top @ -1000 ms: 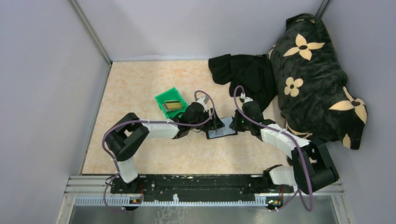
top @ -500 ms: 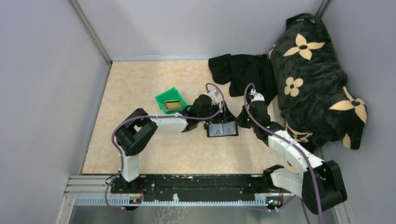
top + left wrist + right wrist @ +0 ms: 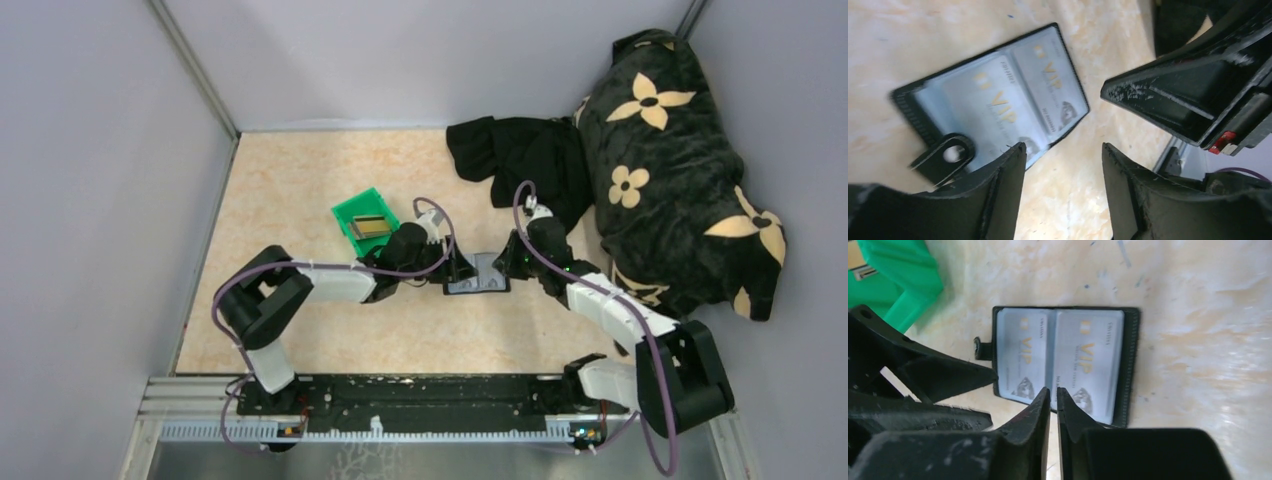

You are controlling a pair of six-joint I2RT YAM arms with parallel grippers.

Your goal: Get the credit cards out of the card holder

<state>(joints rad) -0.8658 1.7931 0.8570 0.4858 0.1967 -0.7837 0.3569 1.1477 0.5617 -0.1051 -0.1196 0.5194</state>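
Note:
The card holder lies open and flat on the beige table, its tab toward my left arm. Two pale grey credit cards with gold "VIP" lettering sit in its sleeves, one beside the other. A gold-brown credit card lies in the green bin. My left gripper is open and empty, low over the holder's near corner by the tab. From the opposite side, my right gripper is shut with only a thin slit, tips at the holder's fold edge, holding nothing.
A crumpled black cloth lies at the back right. A large black cushion with cream flowers fills the right side. Grey walls close in the table on the left, the back and the right. The green bin stands just left of my left wrist.
The holder has stayed in about the same place and lies spread open. Both wrists reached farther back half a second ago and have drawn in again. The left jaws narrowed slightly.

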